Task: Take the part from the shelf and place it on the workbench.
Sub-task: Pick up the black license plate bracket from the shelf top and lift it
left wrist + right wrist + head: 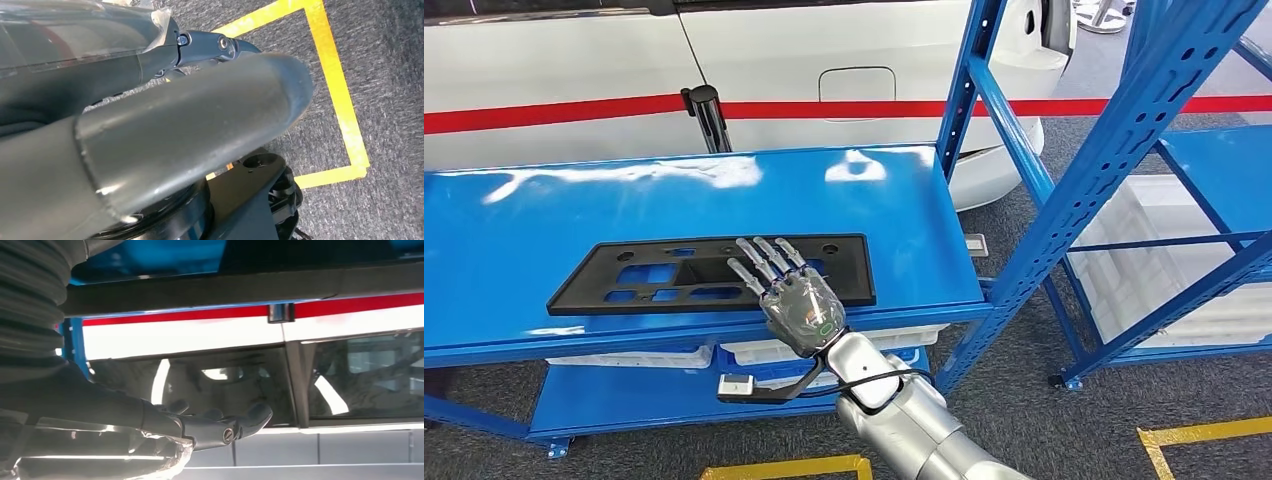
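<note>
On the blue surface (544,215), near its front edge and somewhat right of the middle, a flat black part (674,275) is laid lengthwise, parallel to that edge. Several cut-outs are seen in the part, through which the blue beneath shows. Over the right portion of the part, the right hand (789,295) is seen from the head view with its fingers (759,258) spread apart and stretched forward, the back of the hand turned upward; nothing is held in it. Whether the fingertips touch the part or hover just above it cannot be told. The silver arm (904,410) rises from the lower edge of the picture, past the front edge of the surface. In the right wrist view the dark fingers (245,421) are shown extended, with nothing between them.

The left hand (165,125) is seen in the left wrist view over a grey carpeted floor (390,100) marked with yellow tape (340,95); whether its fingers are spread or closed cannot be told.

Below the surface, white trays (764,352) are stored on a lower shelf. Beyond the far edge a white vehicle (824,60) is parked behind a red barrier belt. To the right a blue rack (1124,130) is set, with a white bin (1154,260) in its lower level.
</note>
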